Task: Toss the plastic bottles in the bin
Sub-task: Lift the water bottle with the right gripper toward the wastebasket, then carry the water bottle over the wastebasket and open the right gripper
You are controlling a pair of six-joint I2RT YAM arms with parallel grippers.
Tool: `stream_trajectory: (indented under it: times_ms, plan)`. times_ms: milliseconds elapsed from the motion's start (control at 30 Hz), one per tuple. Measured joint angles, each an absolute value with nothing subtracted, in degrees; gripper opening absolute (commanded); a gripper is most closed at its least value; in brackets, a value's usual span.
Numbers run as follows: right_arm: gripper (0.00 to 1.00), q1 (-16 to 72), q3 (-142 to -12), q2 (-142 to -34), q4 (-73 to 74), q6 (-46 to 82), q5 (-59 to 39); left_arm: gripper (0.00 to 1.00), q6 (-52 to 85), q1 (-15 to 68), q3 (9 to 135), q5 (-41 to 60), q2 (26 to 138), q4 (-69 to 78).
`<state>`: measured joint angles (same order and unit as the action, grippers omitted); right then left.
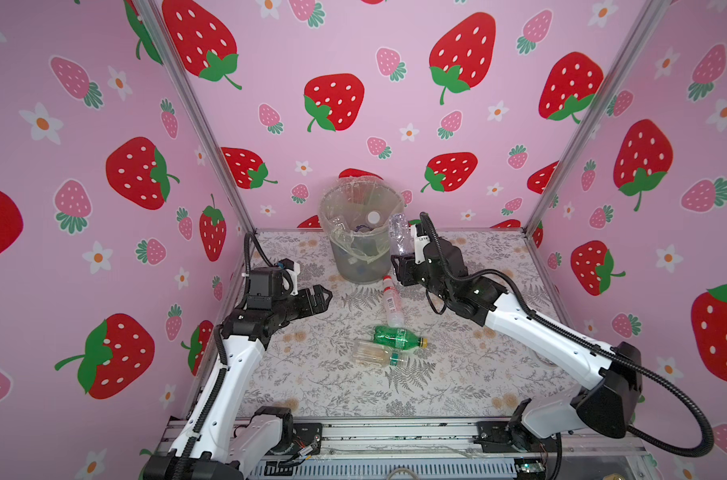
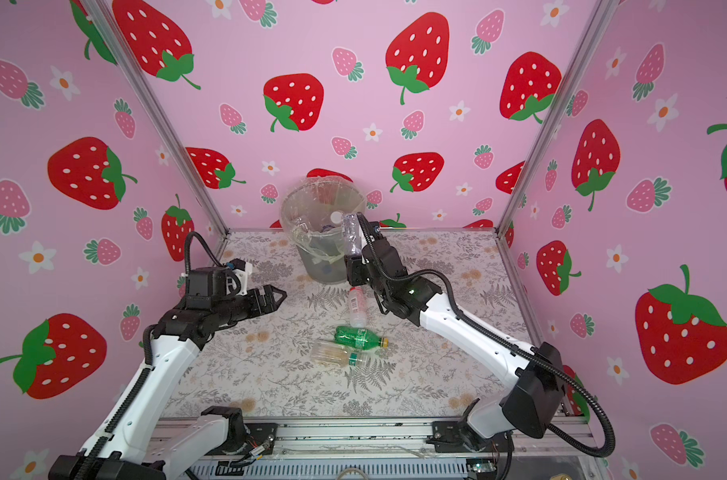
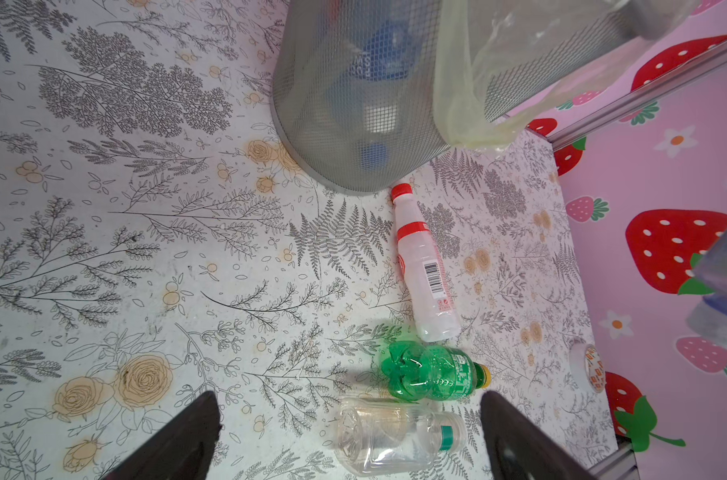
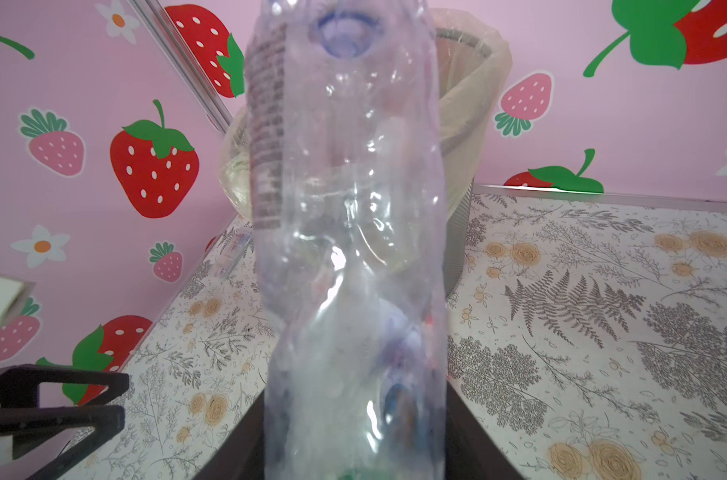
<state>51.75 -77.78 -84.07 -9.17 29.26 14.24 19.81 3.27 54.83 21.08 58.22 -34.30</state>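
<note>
- The right fingers [image 4: 469,449] are clamped tight on the lower end of a crumpled clear bottle [image 1: 400,235], which stands roughly upright above them.
- In both top views that held bottle is up beside the rim of the bin [image 1: 347,266], on the bin's right side. Whether it hangs over the opening or just outside the wall I cannot tell.
- The left fingers [image 1: 322,296] are spread wide with nothing between them. They hover above the worktop [image 1: 311,386] to the left of the bin, well apart from every bottle.
- Done, as I read it: several bottles lie inside the bin. A top view shows a white cap [image 1: 373,217] and a clear body among the folds of the plastic liner, and the left wrist view shows blue shapes through the bin's wall.
- Left on the worktop: three bottles, all on their sides in front of the bin.
- The white bottle with a red cap [image 3: 426,270] lies nearest, its cap just beside the bin's foot.
- The green bottle with a yellow cap [image 3: 432,374] lies near the white one's base.
- The clear bottle with a green band [image 3: 390,436] lies just beside the green one, on the side away from the bin.
- My judgement: the task looks past its middle. The step in hand is dropping the held bottle into the bin, and three pick-ups remain after that.
</note>
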Motion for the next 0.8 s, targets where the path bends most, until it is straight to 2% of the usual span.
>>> stream_trajectory:
  times_ms: [233, 567, 800]
  plan:
    - [0.52, 51.59, -74.81, -82.15, -6.35, 28.80, 13.17, 0.99, 19.97, 3.25, 54.83, 21.10, 58.19, -34.30]
    - [0.54, 51.57, -55.79, -65.78, -3.01, 31.83, 12.27, 0.99, 20.71, 3.18, 54.83, 21.67, 58.22, -34.28]
    - [0.54, 51.57, -56.93, -66.48, -2.87, 32.23, 11.88, 0.99, 20.86, 3.09, 54.83, 21.93, 58.22, -34.28]
